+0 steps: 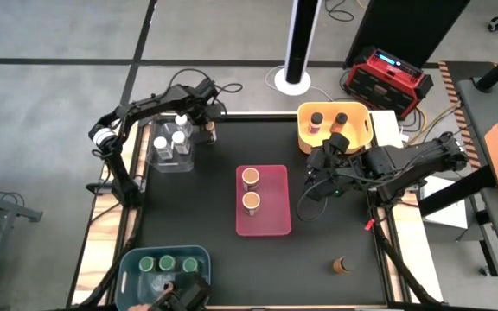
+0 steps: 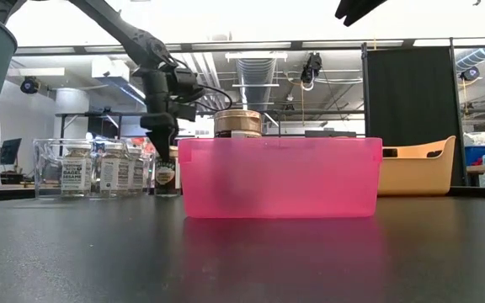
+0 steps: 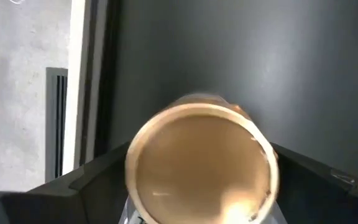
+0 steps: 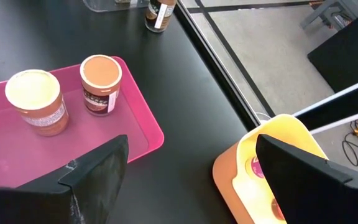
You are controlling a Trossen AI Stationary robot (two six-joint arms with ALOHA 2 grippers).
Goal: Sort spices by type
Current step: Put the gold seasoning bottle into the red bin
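Note:
A small spice jar with a tan-brown lid (image 3: pixel 201 165) stands upright on the black table (image 1: pixel 188 216), just right of the clear bin (image 1: pixel 169 149). My left gripper (image 1: pixel 207 123) comes down over it, open, one finger on each side of the lid. In the low view the jar (image 2: pixel 166 175) shows under the gripper. My right gripper (image 4: pixel 191 162) hangs open above the table between the pink bin (image 1: pixel 275 226) and the yellow bin (image 1: pixel 363 138), holding nothing. My left gripper points steeply down, its fingers (image 3: pixel 73 186) on either side of the jar's lid (image 3: pixel 166 130). The lid hides the inner faces of the fingers, so I cannot tell whether they touch it. The jar stands on the table.
The clear bin holds white-lidded jars (image 1: pixel 180 130). Two orange-lidded jars (image 1: pixel 251 178) stand in the pink bin, two dark-lidded ones (image 1: pixel 317 118) in the yellow bin, and green-lidded ones (image 1: pixel 166 262) in the blue bin (image 1: pixel 137 256). One jar (image 1: pixel 342 265) stands alone at the near right.

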